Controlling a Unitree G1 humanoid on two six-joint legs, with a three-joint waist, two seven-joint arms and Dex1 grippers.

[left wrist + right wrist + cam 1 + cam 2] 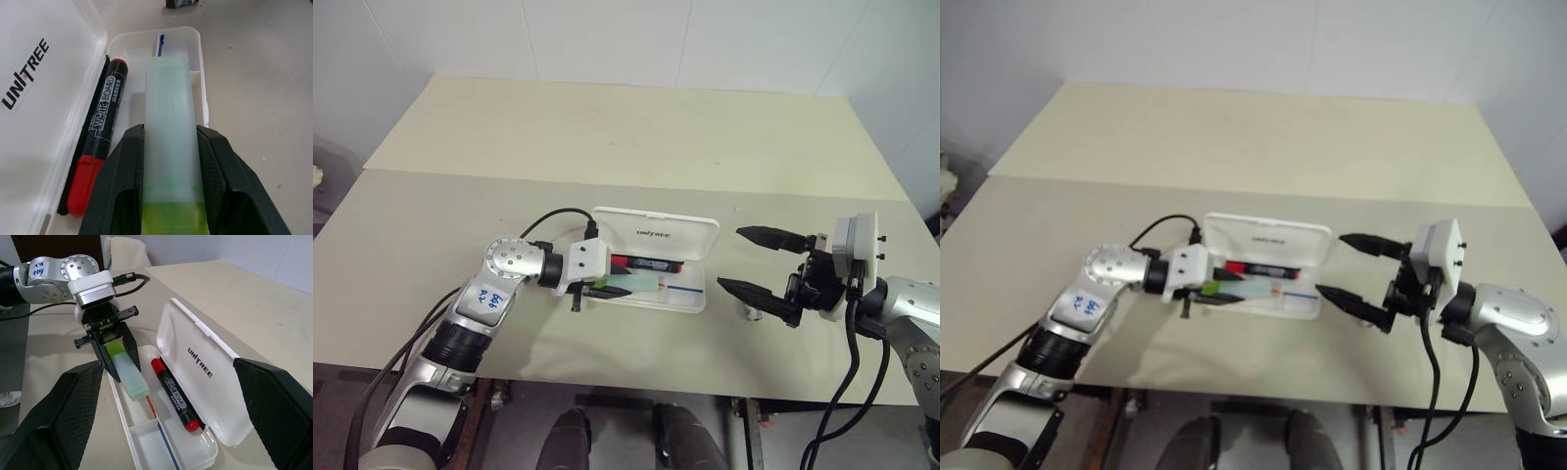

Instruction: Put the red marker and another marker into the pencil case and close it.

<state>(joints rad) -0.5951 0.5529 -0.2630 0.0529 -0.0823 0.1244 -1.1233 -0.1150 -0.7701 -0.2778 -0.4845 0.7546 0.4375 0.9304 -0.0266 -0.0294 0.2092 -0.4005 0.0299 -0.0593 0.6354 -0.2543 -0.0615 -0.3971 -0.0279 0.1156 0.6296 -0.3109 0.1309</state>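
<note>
Here the red marker (176, 394), a slim black barrel with red ends and white "WHITE BOARD MARKER" print, lies in the open pencil case (690, 295), along the hinge side. The case is glossy white hard plastic with rounded corners; its lid (656, 232) lies back flat on the far side, showing a small dark logo, and a red and blue stripe runs along the tray floor. The left gripper (120, 350) is clamped on another marker (168, 132), a stubby translucent mint-green body with a lime-green end, angled into the tray beside the red one. The right gripper (759, 262) hovers just right of the case, its black textured fingers spread wide and holding nothing. The worktop (636, 127) is matte pale beige, backed by a white tiled wall (636, 39).
</note>
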